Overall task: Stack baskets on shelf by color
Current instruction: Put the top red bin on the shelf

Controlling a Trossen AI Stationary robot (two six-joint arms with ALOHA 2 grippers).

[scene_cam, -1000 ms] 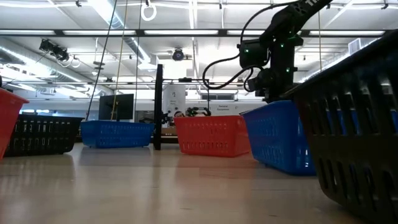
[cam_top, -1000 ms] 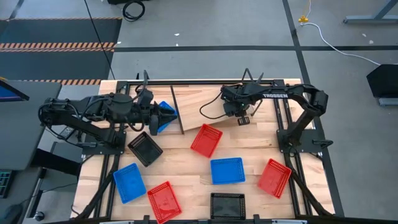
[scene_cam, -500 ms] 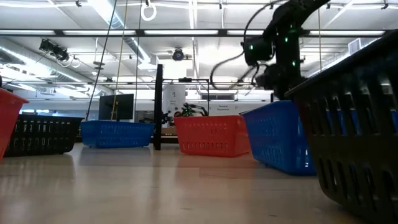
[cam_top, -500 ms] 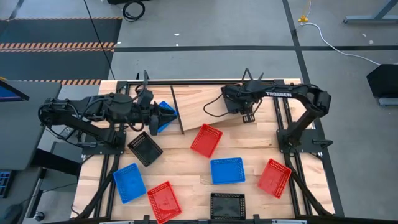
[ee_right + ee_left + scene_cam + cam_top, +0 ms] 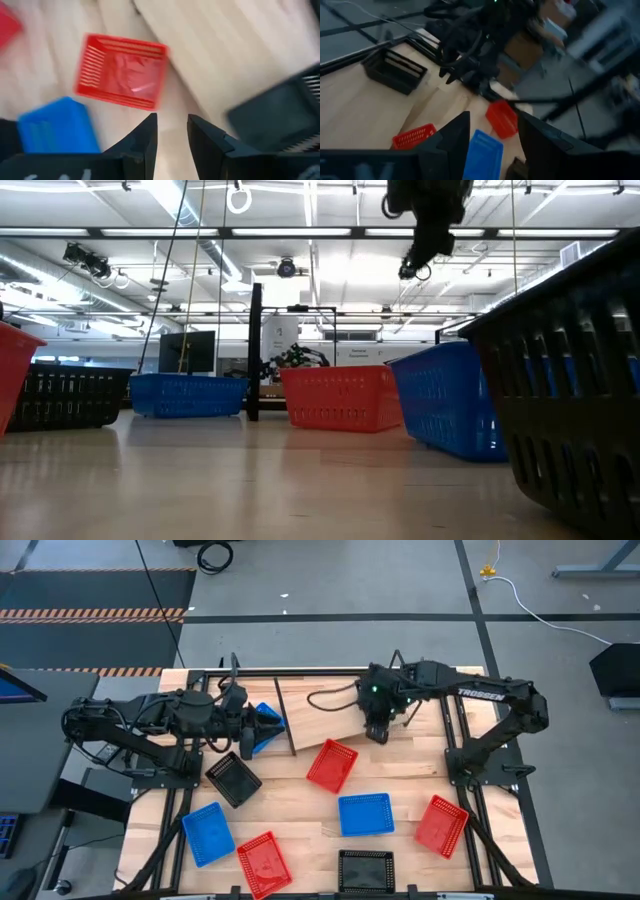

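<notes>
The shelf (image 5: 320,710), a slanted wooden plank with black wire ends, stands at the table's far side. A black basket (image 5: 395,70) sits on the plank; in the high view my right arm hides it. My right gripper (image 5: 376,732) hangs open high above the plank, nothing between its fingers (image 5: 172,117). A blue basket (image 5: 266,716) rests on its base at table level just left of the shelf's left end (image 5: 188,395). My left gripper (image 5: 255,727) hangs open above it, its fingers partly apart (image 5: 493,117) and touching nothing.
Loose baskets lie on the table in front of the shelf: red (image 5: 332,765) by its near edge, black (image 5: 232,780), blue (image 5: 365,813), red (image 5: 440,825), blue (image 5: 208,832), red (image 5: 263,862) and black (image 5: 365,868) at the near edge.
My right gripper has risen from just above the shelf to well above it, and its wrist has rolled. My left gripper has stayed where it was. No basket has moved.
</notes>
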